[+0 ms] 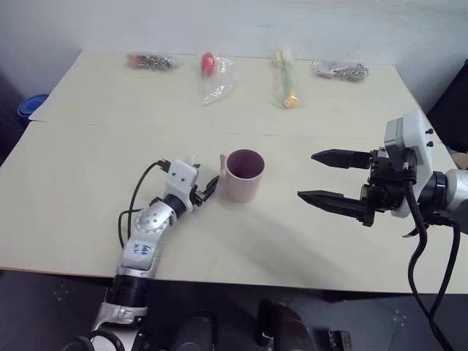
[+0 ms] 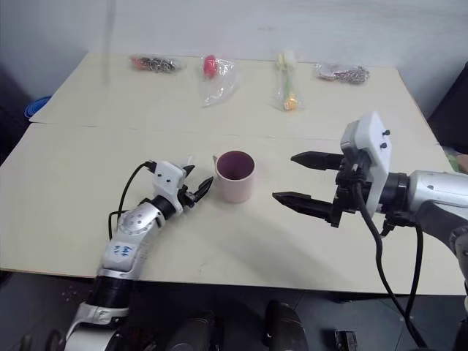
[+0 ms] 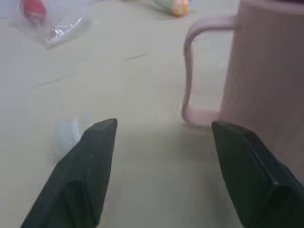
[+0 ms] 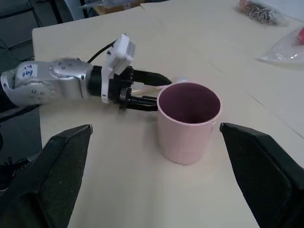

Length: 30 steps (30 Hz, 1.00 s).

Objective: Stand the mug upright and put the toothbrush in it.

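Pink, ribbed cylindrical mug [image 1: 243, 175] stands upright mid-table, well in from the table's [image 1: 73, 219] front edge. Left gripper [image 3: 161, 137] is released beside its loop handle; right gripper [image 1: 322, 177] hovers nearby, spread wide and empty.

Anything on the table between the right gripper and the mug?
No. Bare table separates the open right gripper from the upright mug. The right wrist view confirms it, with only tabletop in front of the mug.
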{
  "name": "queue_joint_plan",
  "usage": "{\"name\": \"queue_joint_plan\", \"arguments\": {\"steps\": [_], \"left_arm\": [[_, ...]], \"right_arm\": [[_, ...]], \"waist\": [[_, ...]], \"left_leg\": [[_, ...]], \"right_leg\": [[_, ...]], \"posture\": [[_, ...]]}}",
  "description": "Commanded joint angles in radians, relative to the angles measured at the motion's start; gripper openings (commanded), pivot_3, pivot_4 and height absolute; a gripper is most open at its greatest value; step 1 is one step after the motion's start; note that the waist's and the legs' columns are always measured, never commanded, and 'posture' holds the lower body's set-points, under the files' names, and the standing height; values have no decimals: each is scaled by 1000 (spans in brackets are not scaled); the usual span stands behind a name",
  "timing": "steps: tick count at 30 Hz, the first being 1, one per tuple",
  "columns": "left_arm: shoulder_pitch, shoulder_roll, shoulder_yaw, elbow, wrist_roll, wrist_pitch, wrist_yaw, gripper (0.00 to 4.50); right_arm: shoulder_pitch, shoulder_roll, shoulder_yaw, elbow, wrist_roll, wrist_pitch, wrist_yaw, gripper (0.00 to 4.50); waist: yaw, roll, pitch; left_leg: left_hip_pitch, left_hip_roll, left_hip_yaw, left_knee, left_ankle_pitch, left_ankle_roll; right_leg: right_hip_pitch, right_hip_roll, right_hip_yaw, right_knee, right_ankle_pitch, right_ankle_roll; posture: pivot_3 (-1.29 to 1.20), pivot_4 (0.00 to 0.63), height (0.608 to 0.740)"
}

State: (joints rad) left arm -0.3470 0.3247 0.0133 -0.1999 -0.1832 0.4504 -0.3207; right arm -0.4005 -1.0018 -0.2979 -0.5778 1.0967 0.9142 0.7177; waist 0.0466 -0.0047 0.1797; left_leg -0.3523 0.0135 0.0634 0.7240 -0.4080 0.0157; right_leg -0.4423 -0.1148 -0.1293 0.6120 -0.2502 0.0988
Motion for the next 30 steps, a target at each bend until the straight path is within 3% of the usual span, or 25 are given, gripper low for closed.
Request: {"name": "queue_joint_plan", "arguments": {"steps": [1, 5, 9, 14, 21, 24, 30], "left_arm": [[-28, 62, 114, -210, -121, 234, -8, 3203], [-105, 136, 254, -216, -187, 601, 64, 3203], [-219, 158, 258, -91, -239, 861, 47, 3203], [-307, 223, 98, 43, -233, 823, -71, 3203], [-408, 252, -49, 233, -186, 862, -105, 3203], [-432, 260, -99, 258, -185, 903, -121, 2623], [-473, 227, -59, 320, -172, 897, -100, 679]], "right_arm": [[-12, -3, -1, 5, -6, -17, 20, 4500], [-10, 11, 18, 7, -15, -26, 28, 4500], [-14, 10, 30, -3, -17, -31, 57, 4500], [-16, -12, 30, -25, -3, -35, 115, 4500], [-15, 7, 20, -46, 12, -35, 94, 4500], [-1, 5, 6, -54, 16, -36, 83, 4500], [20, -1, -13, -62, 21, -38, 63, 4500]], "waist": [[0, 0, 0], [2, 0, 0], [6, 0, 0], [3, 0, 0], [-3, 0, 0], [-1, 0, 0], [3, 0, 0]], "left_leg": [[0, 1, 0, 0, 0, 0], [0, 0, -1, 0, 0, 0], [0, -3, -1, 0, 0, 0], [0, -3, -1, 0, 0, 0], [1, -2, 0, -1, 0, 0], [1, -3, 0, -1, 0, 0], [1, -3, 0, -1, 0, 0]], "right_leg": [[0, 0, 0, 0, 0, 0], [1, 0, 0, 0, 0, 0], [1, 0, 0, 0, 0, 0], [1, 1, -1, -2, 0, 0], [1, 1, -1, -2, 0, 0], [2, 1, -1, -1, 0, 0], [2, 1, 0, -1, 0, 0]], "posture": [[0, 150, 740], [0, 150, 740], [0, 150, 740], [0, 150, 740], [0, 150, 740], [0, 150, 740], [0, 150, 740]]}}
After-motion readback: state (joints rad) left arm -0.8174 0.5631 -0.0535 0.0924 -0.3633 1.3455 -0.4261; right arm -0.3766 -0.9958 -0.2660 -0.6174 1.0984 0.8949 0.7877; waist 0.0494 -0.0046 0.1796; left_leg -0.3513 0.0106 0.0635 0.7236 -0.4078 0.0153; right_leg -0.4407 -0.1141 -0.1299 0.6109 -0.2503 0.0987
